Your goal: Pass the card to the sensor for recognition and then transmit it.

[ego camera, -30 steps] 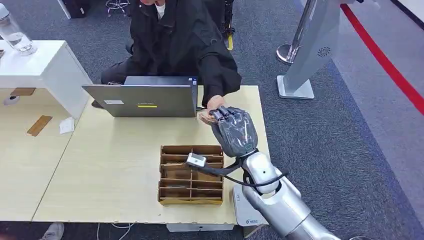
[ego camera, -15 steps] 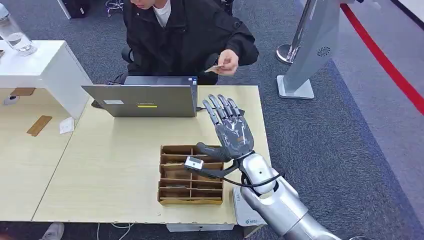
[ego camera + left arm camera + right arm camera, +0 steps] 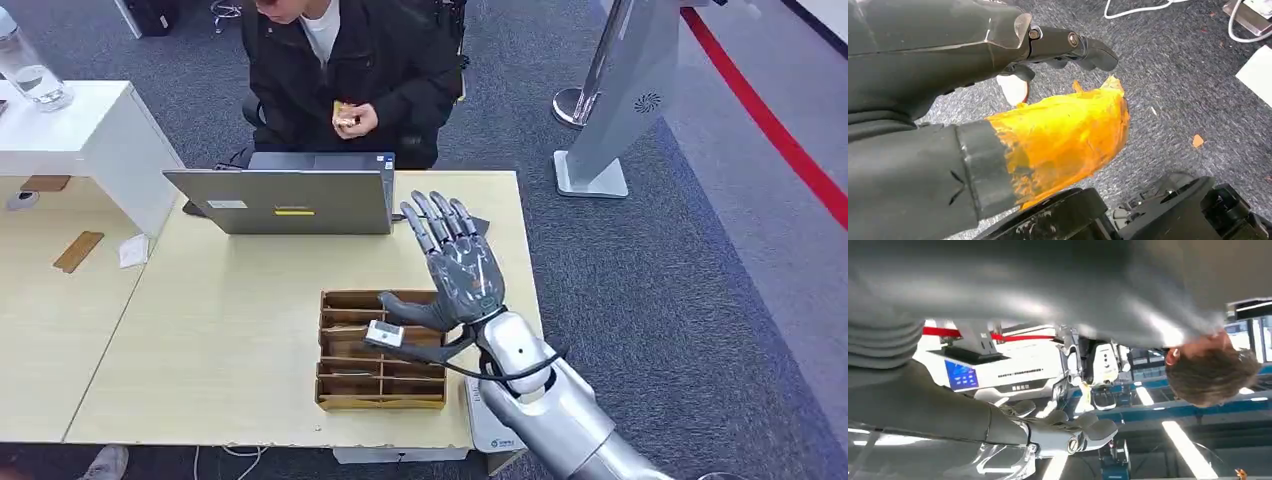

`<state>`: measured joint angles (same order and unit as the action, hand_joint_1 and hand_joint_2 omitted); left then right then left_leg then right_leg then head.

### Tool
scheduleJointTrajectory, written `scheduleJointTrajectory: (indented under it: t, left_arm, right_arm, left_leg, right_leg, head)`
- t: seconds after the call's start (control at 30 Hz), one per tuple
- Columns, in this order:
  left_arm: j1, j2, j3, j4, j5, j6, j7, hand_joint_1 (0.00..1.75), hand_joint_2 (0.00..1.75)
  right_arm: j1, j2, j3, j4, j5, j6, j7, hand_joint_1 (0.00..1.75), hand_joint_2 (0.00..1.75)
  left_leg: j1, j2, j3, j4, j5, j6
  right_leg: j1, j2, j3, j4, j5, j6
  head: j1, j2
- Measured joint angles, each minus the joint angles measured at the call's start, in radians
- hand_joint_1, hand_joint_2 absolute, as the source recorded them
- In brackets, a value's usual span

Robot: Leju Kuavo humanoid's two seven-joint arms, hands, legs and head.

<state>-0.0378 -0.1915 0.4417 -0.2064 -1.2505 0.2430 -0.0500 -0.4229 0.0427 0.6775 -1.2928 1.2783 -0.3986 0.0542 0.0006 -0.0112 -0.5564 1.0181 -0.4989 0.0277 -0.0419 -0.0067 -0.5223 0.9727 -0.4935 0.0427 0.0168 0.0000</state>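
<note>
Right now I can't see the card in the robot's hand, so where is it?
In the head view the card is in the person's hands, at chest height behind the laptop, well beyond the robot's raised right hand.

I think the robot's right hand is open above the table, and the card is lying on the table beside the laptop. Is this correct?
Not quite. The right hand is open above the table, but the card is not beside the laptop. The head view shows the seated person's hands holding it, behind the laptop.
</note>
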Motion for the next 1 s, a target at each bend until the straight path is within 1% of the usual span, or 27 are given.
scheduleJointTrajectory:
  t: [0.47, 0.57, 1.0]
  left_arm:
    - [0.001, 0.000, 0.001, 0.000, 0.005, 0.004, 0.000, 0.00, 0.00]
    - [0.001, 0.000, 0.002, 0.000, 0.008, 0.005, 0.000, 0.00, 0.00]
    - [0.002, -0.001, 0.031, 0.000, 0.036, 0.011, 0.007, 0.00, 0.00]
  right_arm:
    - [0.028, 0.000, 0.024, -0.052, -0.026, -0.011, -0.026, 0.00, 0.00]
    - [0.038, -0.002, 0.029, -0.067, -0.048, -0.021, -0.039, 0.00, 0.00]
    - [0.193, -0.029, 0.085, -0.204, -0.143, -0.082, -0.116, 0.00, 0.00]
  left_leg:
    - [0.000, 0.000, 0.000, 0.000, 0.000, 0.000]
    - [0.000, 0.000, 0.000, 0.000, 0.000, 0.000]
    - [0.000, 0.000, -0.001, 0.000, 0.000, 0.000]
  right_leg:
    - [0.000, 0.000, 0.000, 0.000, 0.000, 0.000]
    - [0.000, 0.000, 0.000, 0.000, 0.000, 0.000]
    - [0.000, 0.000, -0.001, 0.000, -0.001, 0.000]
  head:
    - [0.000, 0.000]
    - [0.000, 0.000]
    - [0.000, 0.000]
